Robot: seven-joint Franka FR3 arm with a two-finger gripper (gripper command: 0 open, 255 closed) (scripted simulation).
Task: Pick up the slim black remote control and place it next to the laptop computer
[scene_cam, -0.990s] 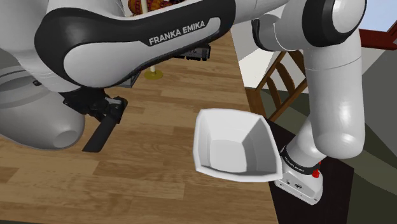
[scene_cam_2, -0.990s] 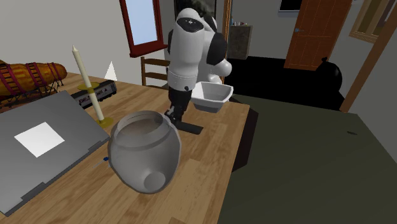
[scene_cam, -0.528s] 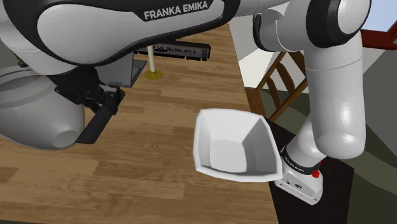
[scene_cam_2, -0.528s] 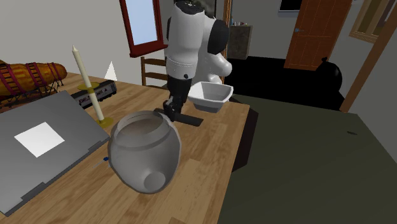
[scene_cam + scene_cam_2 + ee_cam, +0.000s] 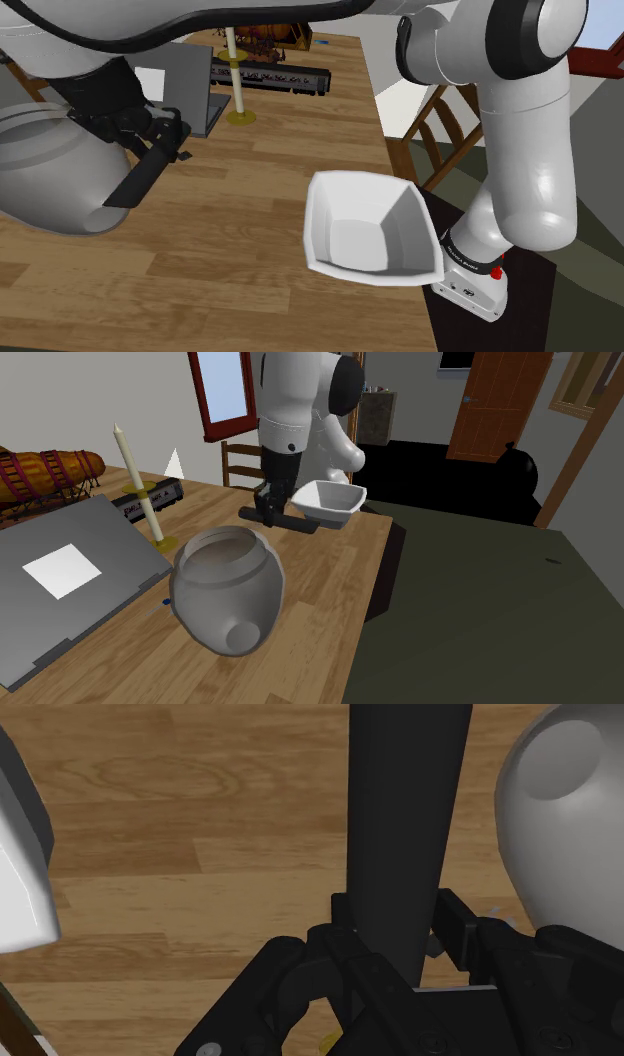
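Second exterior view's left: grey laptop (image 5: 60, 567) on the wooden table (image 5: 320, 582), then candle (image 5: 135, 472), then grey jar (image 5: 225, 587). Gripper (image 5: 266, 507) is clamped on the slim black remote (image 5: 285, 519), held level above the table. It's just beside the grey jar, well apart from the laptop.

wooden table (image 5: 335, 577), red-framed window (image 5: 222, 387), brown door (image 5: 497, 402), dark green floor (image 5: 470, 622).
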